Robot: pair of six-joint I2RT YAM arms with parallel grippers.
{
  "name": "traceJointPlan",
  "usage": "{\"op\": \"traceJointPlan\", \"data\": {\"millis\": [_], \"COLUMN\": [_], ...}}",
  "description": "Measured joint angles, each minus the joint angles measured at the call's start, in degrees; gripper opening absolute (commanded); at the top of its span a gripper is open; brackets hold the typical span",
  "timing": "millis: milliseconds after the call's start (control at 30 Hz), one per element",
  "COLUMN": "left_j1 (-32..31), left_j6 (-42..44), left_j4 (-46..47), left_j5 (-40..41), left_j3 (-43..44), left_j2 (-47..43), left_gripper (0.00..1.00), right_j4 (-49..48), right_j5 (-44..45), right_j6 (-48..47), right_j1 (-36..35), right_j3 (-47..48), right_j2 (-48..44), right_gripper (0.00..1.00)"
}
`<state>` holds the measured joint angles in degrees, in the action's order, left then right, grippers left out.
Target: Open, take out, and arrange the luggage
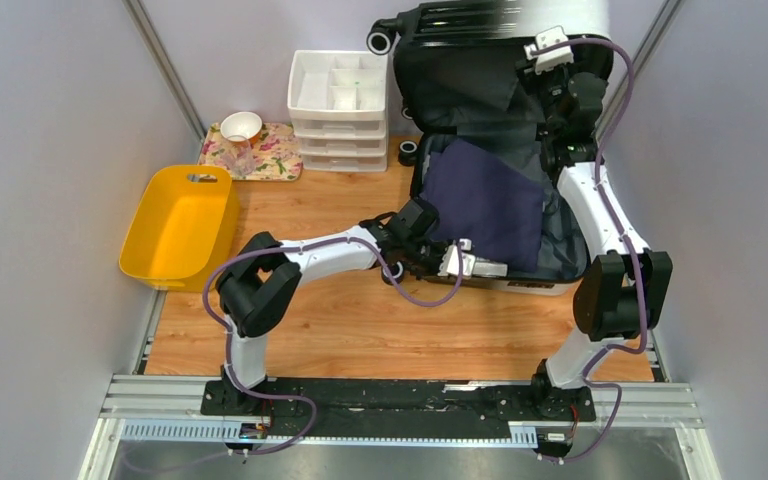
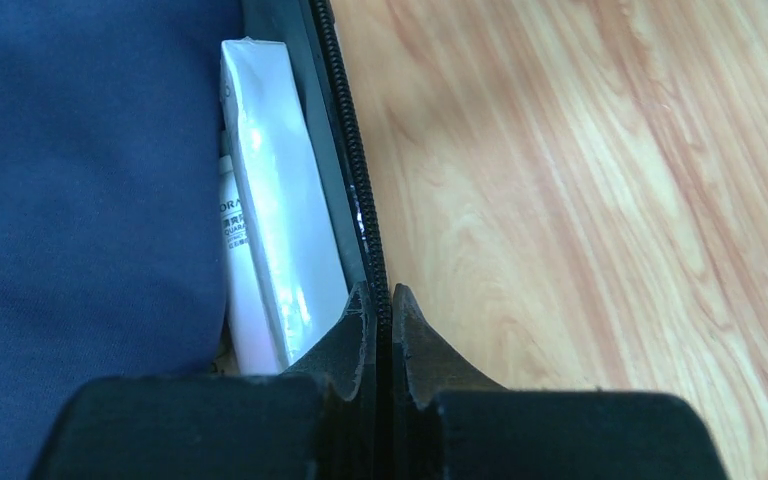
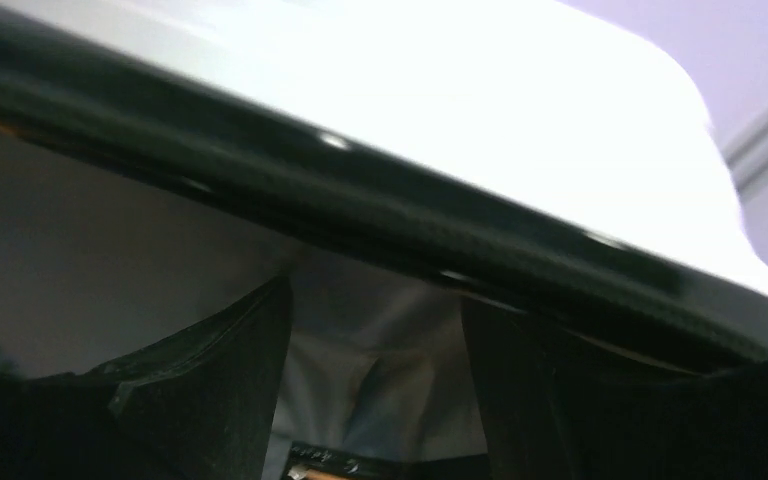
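Note:
The luggage (image 1: pixel 520 287) lies open at the back right, its lid (image 1: pixel 460 60) raised and showing dark grey lining. A dark blue folded cloth (image 1: pixel 485 200) fills the base. A white wrapped packet (image 1: pixel 480 266) lies along the front rim and also shows in the left wrist view (image 2: pixel 275 200), beside the cloth (image 2: pixel 80 180). My left gripper (image 1: pixel 438 258) (image 2: pixel 381 300) is shut on the black zipper rim (image 2: pixel 355 170) at the front left corner. My right gripper (image 1: pixel 545 85) (image 3: pixel 375 300) is open at the lid's right side, under the white lid shell (image 3: pixel 460 90), with grey lining (image 3: pixel 110 250) behind its fingers.
A yellow bin (image 1: pixel 180 225) stands at the left edge. A white drawer organizer (image 1: pixel 340 110) sits at the back, left of the suitcase lid. A white bowl (image 1: pixel 241 125) rests on a floral mat (image 1: pixel 275 155). Bare wood tabletop (image 1: pixel 360 320) lies in front. Walls close in on both sides.

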<state>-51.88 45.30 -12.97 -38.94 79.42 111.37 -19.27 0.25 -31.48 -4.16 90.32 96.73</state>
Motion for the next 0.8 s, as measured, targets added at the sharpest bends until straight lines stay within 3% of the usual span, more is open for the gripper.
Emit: {"op": "traceJointPlan", "data": {"millis": [267,367,400,467,700,800], "left_j1": [-0.5,-0.5,-0.5,-0.6,-2.4,-1.4], "left_j6": [4.1,3.9,3.6,2.5,-2.2,-5.2], "left_j4": [-0.7,-0.6,-0.4,2.2,6.4,6.3], "left_j5": [-1.0,-1.0,-1.0,0.6,5.1,5.3], "left_j3": [-6.8,-6.8,-6.8,-7.8,-13.7,-16.5], "left_j2": [-5.4,-5.4,-5.4,-5.9,-10.7,-15.5], "left_gripper": [0.00,0.15,0.29,0.47,0.64,0.66], "right_j4": [0.0,0.2,0.5,1.3,3.9,7.2], "right_j5": [2.6,2.8,2.8,2.5,1.8,-1.2], "right_j6": [-1.6,-2.3,-2.5,-2.9,-4.1,-3.9], "right_j1": [3.8,5.4,6.0,7.5,11.2,12.4], "right_j3": [2.8,3.4,3.5,3.9,5.6,5.9], "right_j2": [3.3,4.6,4.9,5.6,7.5,7.1], "right_gripper": [0.69,0.69,0.69,0.69,0.70,0.70]}}
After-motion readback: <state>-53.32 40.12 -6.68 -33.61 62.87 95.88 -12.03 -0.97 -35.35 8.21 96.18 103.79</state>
